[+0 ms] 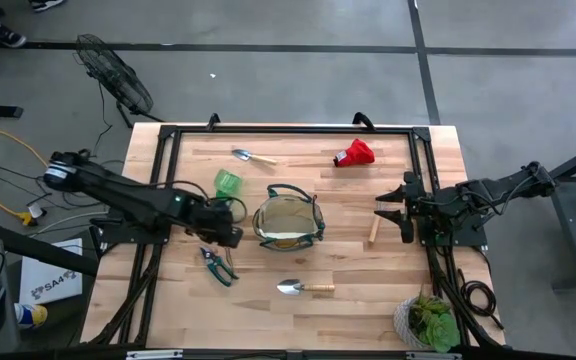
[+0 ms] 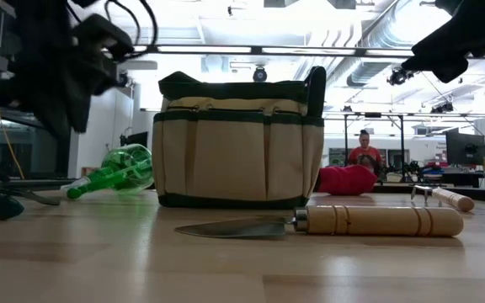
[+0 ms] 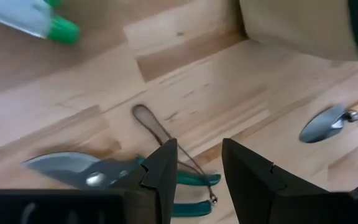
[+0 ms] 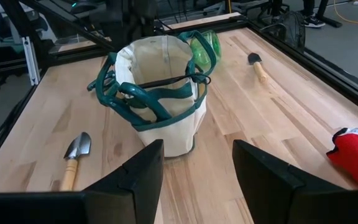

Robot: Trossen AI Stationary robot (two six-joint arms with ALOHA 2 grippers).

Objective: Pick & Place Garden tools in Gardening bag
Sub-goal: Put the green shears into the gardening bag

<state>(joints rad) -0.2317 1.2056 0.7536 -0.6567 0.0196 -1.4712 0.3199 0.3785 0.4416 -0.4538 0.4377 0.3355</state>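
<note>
Wooden table [image 1: 268, 305] at a workshop: the gardening bag [image 1: 288, 221] stood at its centre, nothing visibly packed inside. Around it lay a trowel [image 1: 304, 288], a second trowel [image 1: 253, 156], a green piece [image 1: 228, 184], a red piece [image 1: 355, 153], a wooden-handled tool [image 1: 375, 228] and pruning shears [image 1: 217, 264], all unbagged. Left gripper [image 3: 197, 168] hovered over the shears, fingers apart, holding nothing. Right gripper [image 4: 196, 163] waited open, facing the bag. No writing could be read on the tools or bag.
</note>
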